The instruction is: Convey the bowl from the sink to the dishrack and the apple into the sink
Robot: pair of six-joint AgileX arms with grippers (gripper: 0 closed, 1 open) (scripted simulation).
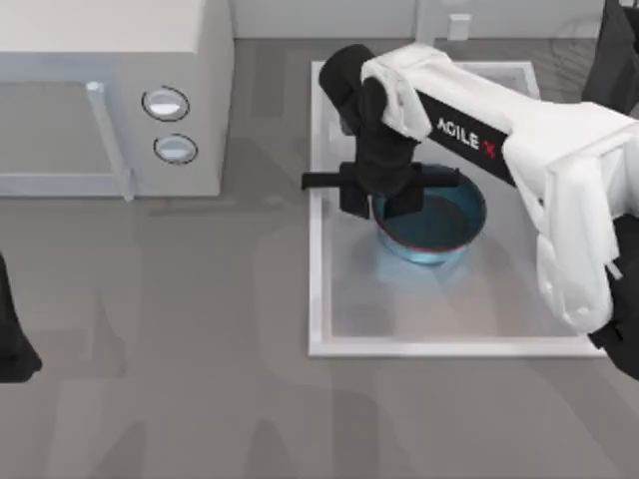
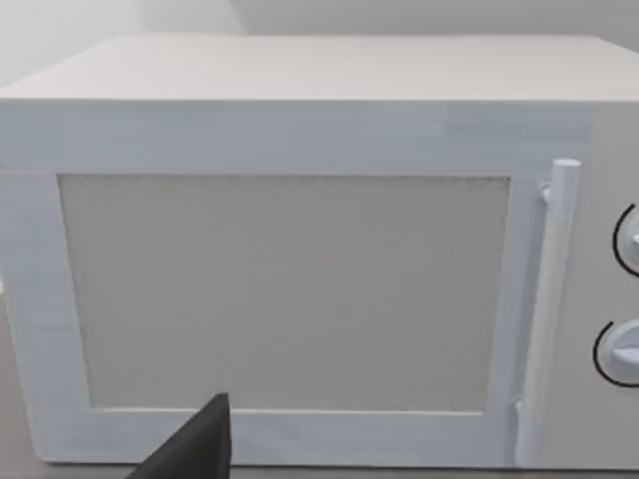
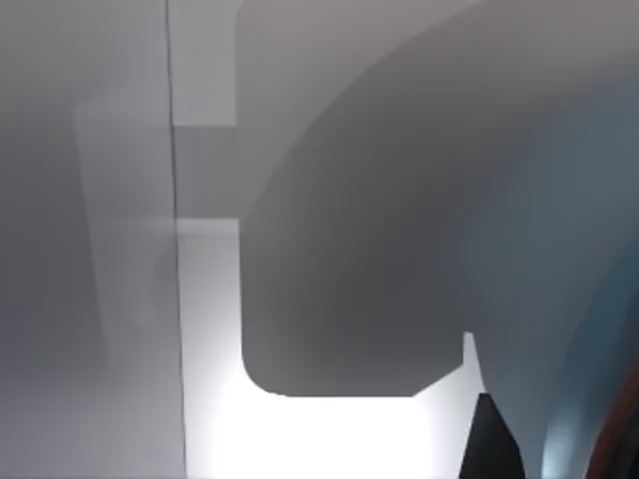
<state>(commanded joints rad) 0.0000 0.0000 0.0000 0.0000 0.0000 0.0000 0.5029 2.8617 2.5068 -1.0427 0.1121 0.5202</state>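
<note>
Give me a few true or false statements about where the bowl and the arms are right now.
1. The bowl sits inside the sink. True.
2. The right pincer is at the bowl's rim. True.
3. The left arm is reaching into the sink. False: it stays at the table's left edge, facing the microwave.
4. The bowl sits on top of the microwave. False: it is in the sink, to the microwave's right.

A rendered kitchen counter is showing here: a white microwave (image 1: 110,100) with two round knobs and a door handle is sitting on the grey worktop (image 1: 160,339), beside a white sink (image 1: 318,299) that is holding a blue bowl (image 1: 444,225).
</note>
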